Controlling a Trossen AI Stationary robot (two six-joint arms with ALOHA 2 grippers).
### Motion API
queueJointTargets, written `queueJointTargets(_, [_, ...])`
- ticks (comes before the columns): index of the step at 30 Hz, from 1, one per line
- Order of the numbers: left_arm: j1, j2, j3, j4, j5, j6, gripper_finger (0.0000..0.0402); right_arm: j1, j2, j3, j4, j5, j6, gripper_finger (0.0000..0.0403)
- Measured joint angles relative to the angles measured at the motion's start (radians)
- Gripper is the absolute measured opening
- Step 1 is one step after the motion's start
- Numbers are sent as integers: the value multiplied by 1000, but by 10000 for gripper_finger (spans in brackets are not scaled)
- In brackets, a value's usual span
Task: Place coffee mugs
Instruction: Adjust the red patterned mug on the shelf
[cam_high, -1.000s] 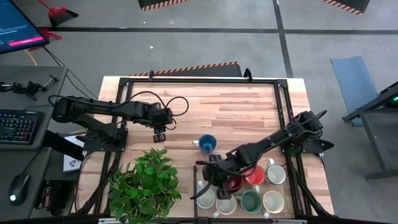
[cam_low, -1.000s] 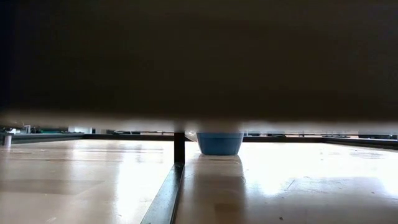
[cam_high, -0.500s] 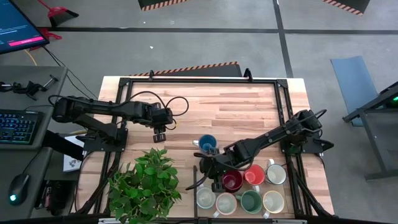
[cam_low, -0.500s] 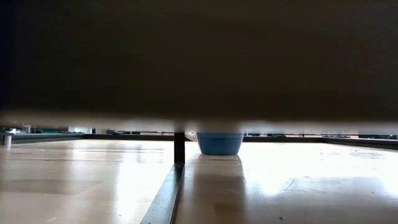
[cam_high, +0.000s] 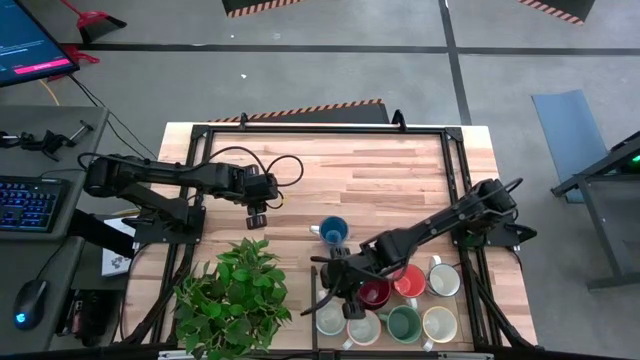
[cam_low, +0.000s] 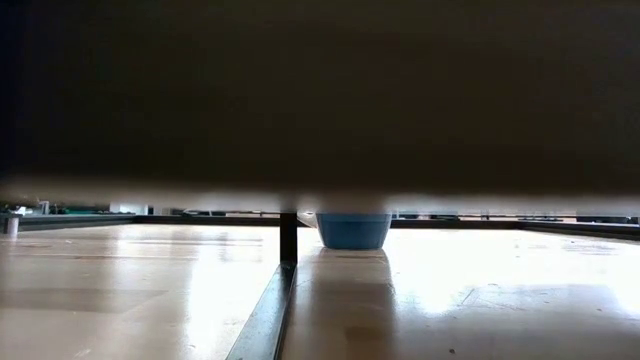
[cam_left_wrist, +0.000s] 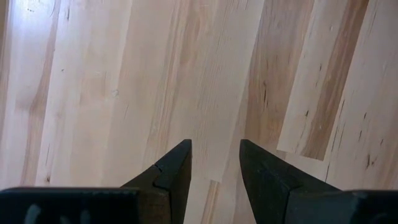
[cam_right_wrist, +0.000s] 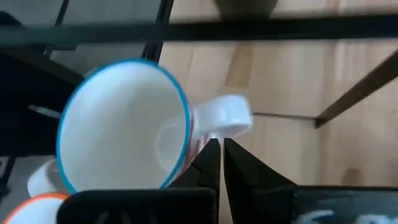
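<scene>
Right wrist view: right gripper (cam_right_wrist: 221, 163) is shut and empty above the blue-rimmed white ceramic mug (cam_right_wrist: 124, 124) by its wall; a level carry likely prevents slipping.

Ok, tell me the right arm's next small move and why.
Probably keep moving the empty gripper over the mugs. The right gripper hovers shut near the white mug's handle, holding nothing, and that mug sits among the packed mugs, next to the dark red mug. The blue mug already stands apart on the table; the left gripper waits clear of it.

No legible txt, labels or nos. anywhere — monitor (cam_high: 30, 50) lines too blurred.
</scene>
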Motion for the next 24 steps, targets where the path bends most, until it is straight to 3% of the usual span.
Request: queueJointTargets(24, [0, 0, 0, 0, 0, -1, 125, 36, 49, 0, 15, -86, 29, 0])
